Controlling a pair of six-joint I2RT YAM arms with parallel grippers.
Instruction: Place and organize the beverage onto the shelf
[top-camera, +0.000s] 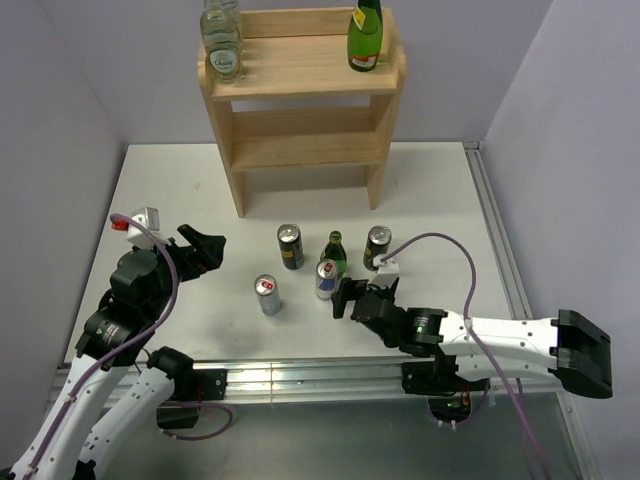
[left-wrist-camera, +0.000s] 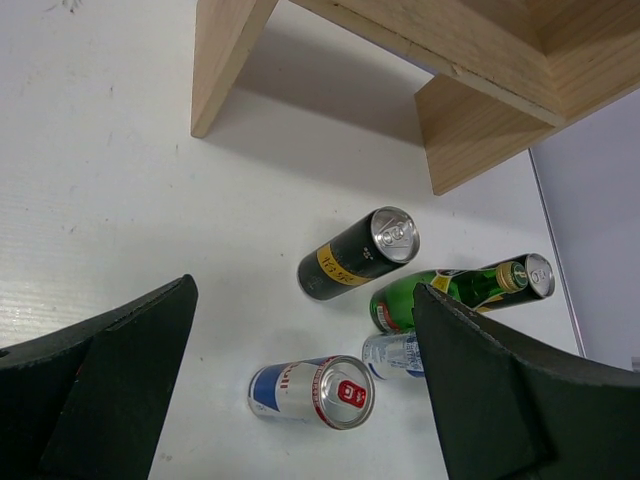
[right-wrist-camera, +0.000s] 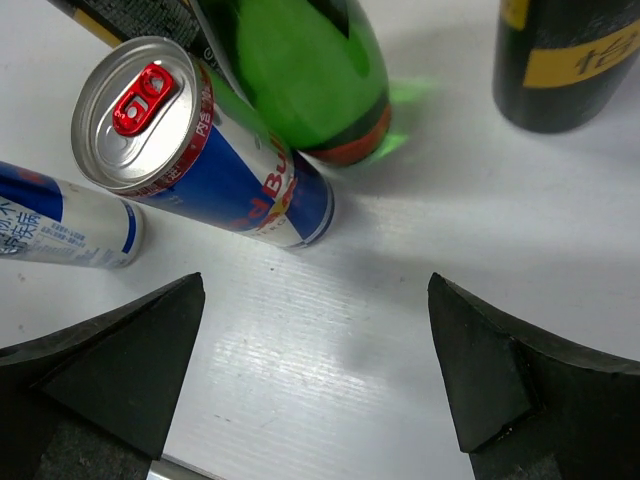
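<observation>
The wooden shelf (top-camera: 300, 100) stands at the back of the table. Its top tier carries clear glass bottles (top-camera: 222, 40) on the left and a green bottle (top-camera: 365, 35) on the right. Upright on the table are two black cans (top-camera: 290, 246) (top-camera: 377, 247), a small green bottle (top-camera: 334, 253) and two blue-and-silver cans (top-camera: 326, 279) (top-camera: 267, 294). My left gripper (top-camera: 205, 250) (left-wrist-camera: 305, 295) hangs open, left of the cluster, holding nothing. My right gripper (top-camera: 345, 297) (right-wrist-camera: 315, 290) is open low over the table, just right of the nearer blue-and-silver can (right-wrist-camera: 200, 150), not touching it.
The shelf's two lower tiers (top-camera: 310, 150) show nothing on them. A metal rail (top-camera: 300, 375) runs along the table's near edge and another along its right edge (top-camera: 495, 230). Purple walls close in on three sides. A shelf leg (left-wrist-camera: 225, 60) shows in the left wrist view.
</observation>
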